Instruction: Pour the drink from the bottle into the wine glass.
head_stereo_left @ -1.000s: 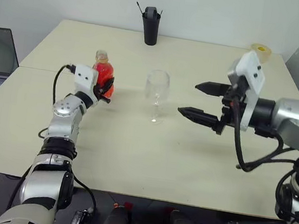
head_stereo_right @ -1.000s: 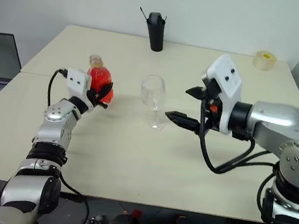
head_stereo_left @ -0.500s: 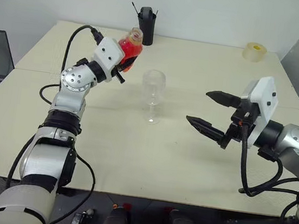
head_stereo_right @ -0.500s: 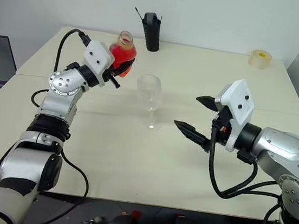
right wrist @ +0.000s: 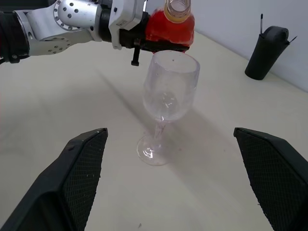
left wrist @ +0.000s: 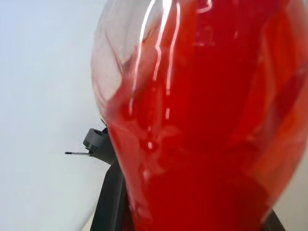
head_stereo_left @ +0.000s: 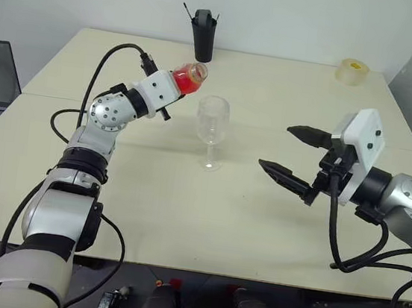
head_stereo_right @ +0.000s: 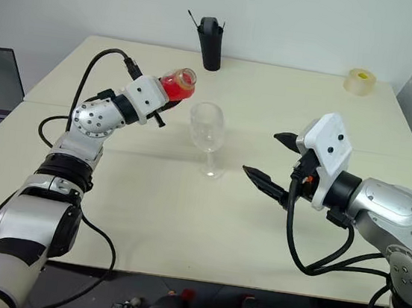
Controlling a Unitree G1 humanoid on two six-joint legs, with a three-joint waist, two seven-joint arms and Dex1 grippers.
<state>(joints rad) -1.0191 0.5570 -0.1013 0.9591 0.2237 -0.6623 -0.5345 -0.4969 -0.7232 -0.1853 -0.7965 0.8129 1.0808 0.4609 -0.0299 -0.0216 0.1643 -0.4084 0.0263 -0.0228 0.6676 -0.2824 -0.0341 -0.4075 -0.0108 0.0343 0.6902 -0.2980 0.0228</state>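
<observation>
The bottle [head_stereo_left: 187,78] holds bright red drink [left wrist: 202,120] in its rounded body and is tipped toward level, its open mouth pointing at the wine glass [head_stereo_left: 213,121], just beside and above the rim. The glass stands upright on the worktop [head_stereo_left: 260,206] and looks empty. The left claw [head_stereo_left: 170,89] is clamped on the bottle, arm raised. The right claw [head_stereo_left: 296,156] hangs wide apart, empty, near the glass. A black pen holder [head_stereo_left: 202,35] stands at the far edge.
</observation>
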